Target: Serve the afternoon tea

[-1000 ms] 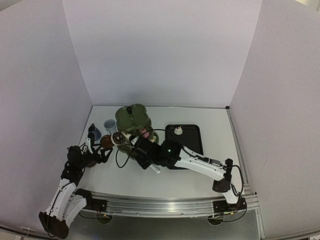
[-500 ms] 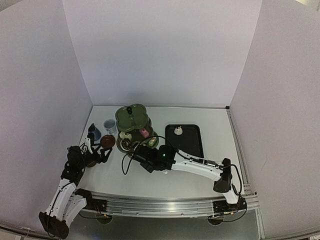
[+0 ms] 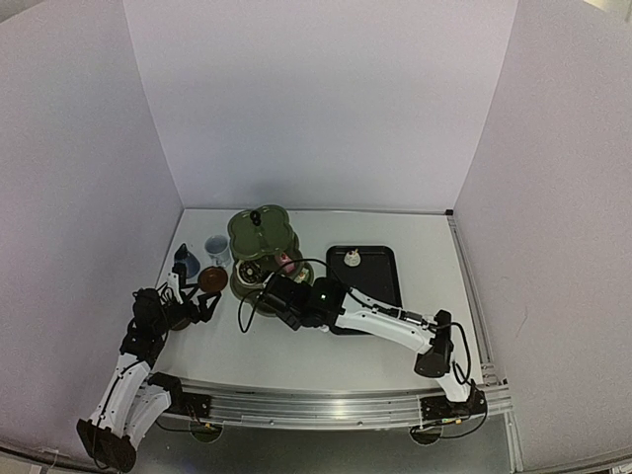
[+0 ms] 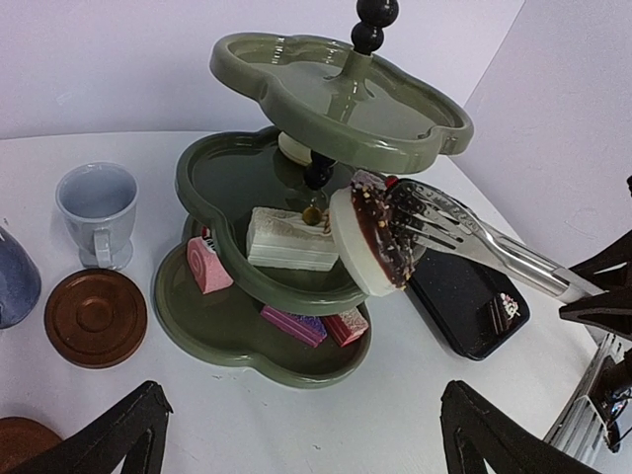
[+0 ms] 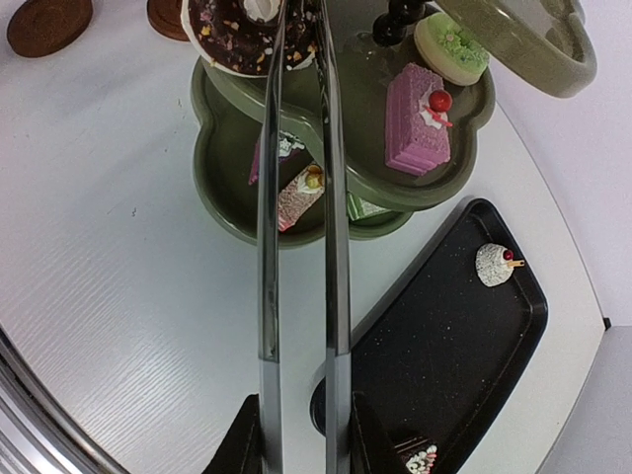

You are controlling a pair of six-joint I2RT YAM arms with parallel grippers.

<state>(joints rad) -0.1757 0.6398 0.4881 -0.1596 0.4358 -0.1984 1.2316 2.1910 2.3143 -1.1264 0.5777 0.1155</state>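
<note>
Right hand (image 5: 299,434) clenched on tongs (image 5: 296,197); chocolate ring cake (image 4: 373,237) pinched at the middle-tier rim of stand (image 4: 212,197). Left hand (image 4: 301,449) released, idle. Next, I'd say: set cake on bare tier spot, then open tongs.

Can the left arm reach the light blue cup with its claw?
Probably yes. The left claw is wide open and faces the pale cup. Only a flat brown saucer lies between them. The tongs in the right arm are off to the side at the stand.
</note>
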